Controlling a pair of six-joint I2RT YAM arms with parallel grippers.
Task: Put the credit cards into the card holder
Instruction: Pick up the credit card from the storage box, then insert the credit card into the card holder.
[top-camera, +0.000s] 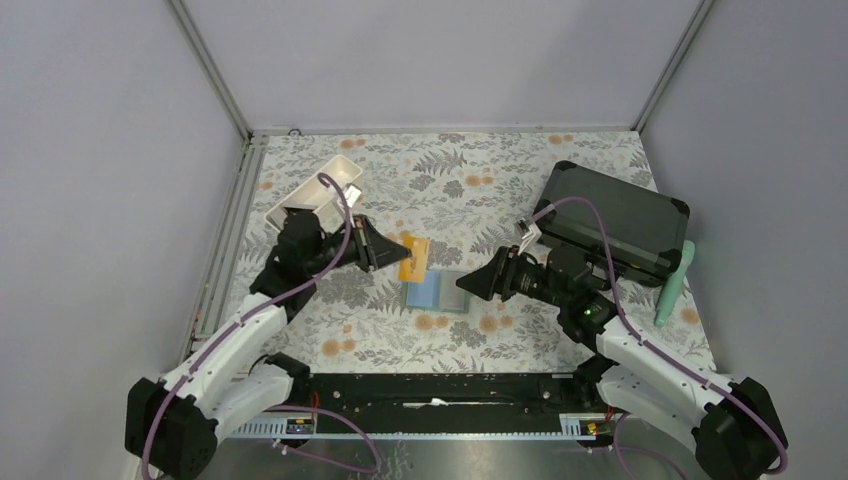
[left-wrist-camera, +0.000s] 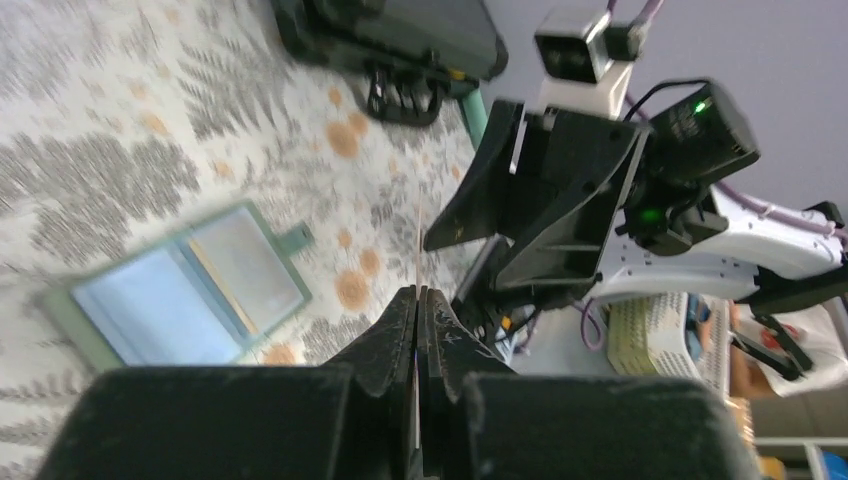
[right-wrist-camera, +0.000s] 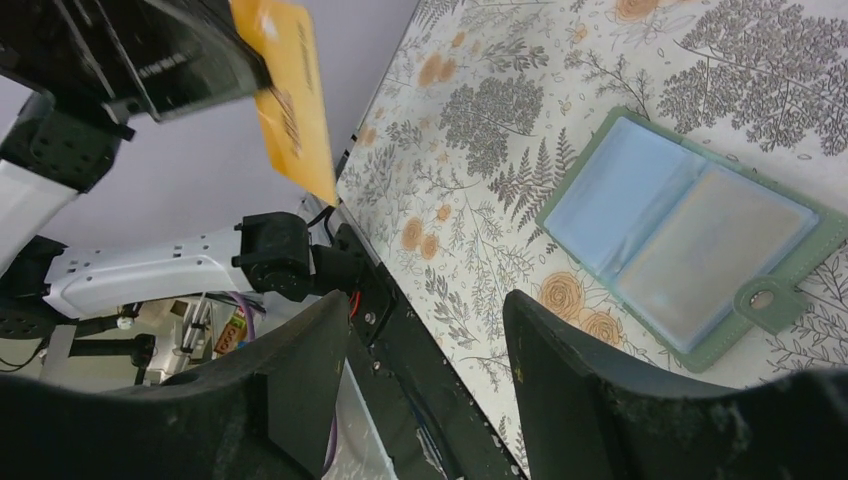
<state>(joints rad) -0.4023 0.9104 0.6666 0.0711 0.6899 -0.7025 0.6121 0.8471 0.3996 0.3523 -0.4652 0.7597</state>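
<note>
The left claw (top-camera: 398, 250) was pinched tight on the gold-orange card (top-camera: 414, 258) and held it up off the table (top-camera: 520, 170), close to one corner of the card holder (top-camera: 438, 291). The card holder lay open and flat on the table, with its pale blue pockets facing up. The right claw (top-camera: 468, 283) was spread wide with nothing in it, just beside the holder. The step looked like passing the card from the left claw to the right claw. To do it well, the left claw should likely hold the card out steady between the open right fingers, and let go once they close. The holder looked light and could slide, but for now the right claw would best stay up and close on the card's free edge. One pocket looked greyer, maybe full, but I could not be sure
</note>
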